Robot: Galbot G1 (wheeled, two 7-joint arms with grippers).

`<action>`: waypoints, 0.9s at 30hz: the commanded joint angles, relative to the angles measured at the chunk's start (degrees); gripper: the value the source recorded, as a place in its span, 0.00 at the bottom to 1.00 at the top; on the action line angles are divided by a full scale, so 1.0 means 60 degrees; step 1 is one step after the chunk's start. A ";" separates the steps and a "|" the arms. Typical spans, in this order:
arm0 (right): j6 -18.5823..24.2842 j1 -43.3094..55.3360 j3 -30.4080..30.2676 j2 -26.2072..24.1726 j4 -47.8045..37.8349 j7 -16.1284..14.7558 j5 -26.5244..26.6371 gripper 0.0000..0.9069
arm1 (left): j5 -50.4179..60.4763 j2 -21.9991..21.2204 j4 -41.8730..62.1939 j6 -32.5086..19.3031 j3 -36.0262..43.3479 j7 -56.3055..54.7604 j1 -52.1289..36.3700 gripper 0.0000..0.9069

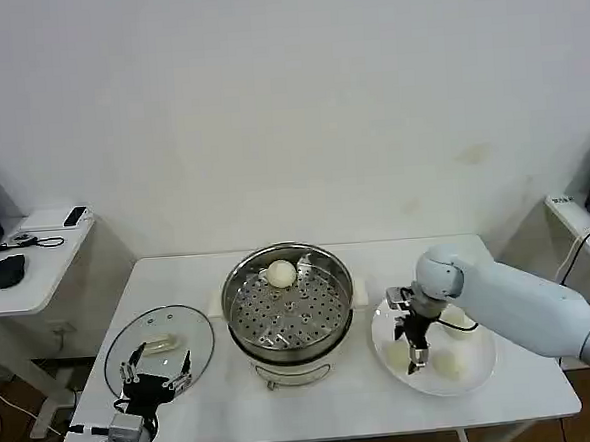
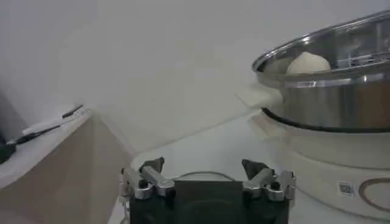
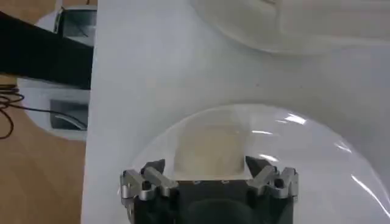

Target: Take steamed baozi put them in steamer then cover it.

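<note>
Near edge of the white table (image 1: 356, 398): left gripper (image 1: 156, 375) waits well up at the front left corner, fingers spread wide and holding nothing, poised over the near rim of the glass lid (image 1: 158, 347), which lies flat on the table to the left of the steamer (image 1: 289, 303). Right gripper (image 1: 415, 346) is at work over the white plate (image 1: 437, 383) on the right; in the right wrist view its fingers (image 3: 152, 170) stand wide apart with a pale baozi (image 3: 206, 148) sitting between them, not yet clamped, the plate's rim curving round it. Plate carries three buns in the head view: one by the gripper tips (image 1: 395, 356), one at the near side (image 1: 447, 363), one farther back (image 1: 456, 323), partly hidden by the arm. Judgement: step in hand is pick-up of the second bun; one bun (image 1: 281, 273) already rests on the perforated tray at the far side of the steamer, also visible over the rim from the left wrist camera (image 2: 308, 63). Next move calls for a gentle closing on the soft dough, a lift clear of the plate, then a carry over the steamer's rim to a bare part of the tray. Neighbouring buns sit close and could be nudged. Farther off, a side desk (image 1: 37, 267) at left holds a mouse (image 1: 8, 269); nothing there obstructs
</note>
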 commanded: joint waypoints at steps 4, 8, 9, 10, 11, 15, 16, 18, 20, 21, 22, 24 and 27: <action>0.0033 -0.0027 0.0019 0.0019 -0.0044 0.0099 0.0062 0.80 | 0.0005 -0.0010 0.0039 -0.0003 0.0021 -0.0004 -0.0023 1.00; 0.0031 -0.0043 0.0040 0.0036 -0.0042 0.0104 0.0085 0.78 | 0.0004 -0.0013 0.0042 -0.0002 0.0019 -0.0003 -0.0035 1.00; 0.0036 -0.0035 0.0040 0.0031 -0.0038 0.0099 0.0084 0.78 | 0.0000 -0.0010 0.0031 -0.0002 0.0014 0.0000 -0.0026 1.00; 0.0039 -0.0030 0.0041 0.0025 -0.0033 0.0096 0.0085 0.77 | -0.0002 -0.0005 0.0030 -0.0003 0.0010 0.0001 -0.0019 1.00; 0.0035 -0.0027 0.0042 0.0017 -0.0024 0.0097 0.0090 0.77 | -0.0001 -0.0003 0.0032 -0.0003 0.0010 -0.0003 -0.0018 1.00; 0.0035 -0.0041 0.0085 -0.0038 0.0010 0.0092 0.0079 0.74 | 0.0003 -0.0013 0.0037 -0.0003 0.0010 -0.0005 -0.0019 1.00; 0.0031 -0.0053 0.0089 -0.0048 0.0019 0.0092 0.0075 0.74 | 0.0002 -0.0017 0.0031 -0.0002 0.0014 -0.0005 -0.0022 1.00; 0.0036 -0.0070 0.0108 -0.0083 0.0044 0.0092 0.0048 0.74 | 0.0002 -0.0026 0.0031 -0.0004 0.0019 -0.0003 -0.0033 1.00; 0.0028 -0.0060 0.0164 -0.0125 0.0062 0.0093 0.0062 0.74 | 0.0004 -0.0030 0.0037 -0.0003 0.0021 -0.0003 -0.0037 1.00; 0.0031 -0.0035 0.0190 -0.0156 0.0077 0.0091 0.0073 0.74 | 0.0001 -0.0030 0.0040 -0.0003 0.0021 -0.0004 -0.0034 1.00; 0.0032 -0.0006 0.0205 -0.0177 0.0091 0.0091 0.0081 0.74 | 0.0003 -0.0029 0.0042 -0.0003 0.0023 -0.0006 -0.0034 1.00; 0.0021 0.0219 0.0187 -0.0320 0.0206 0.0067 0.0148 0.74 | 0.0001 -0.0028 0.0048 -0.0006 0.0021 -0.0006 -0.0032 1.00; 0.0011 0.0707 0.0131 -0.0544 0.0371 -0.0015 0.0254 0.74 | -0.0006 -0.0055 0.0056 -0.0003 0.0021 0.0009 -0.0062 1.00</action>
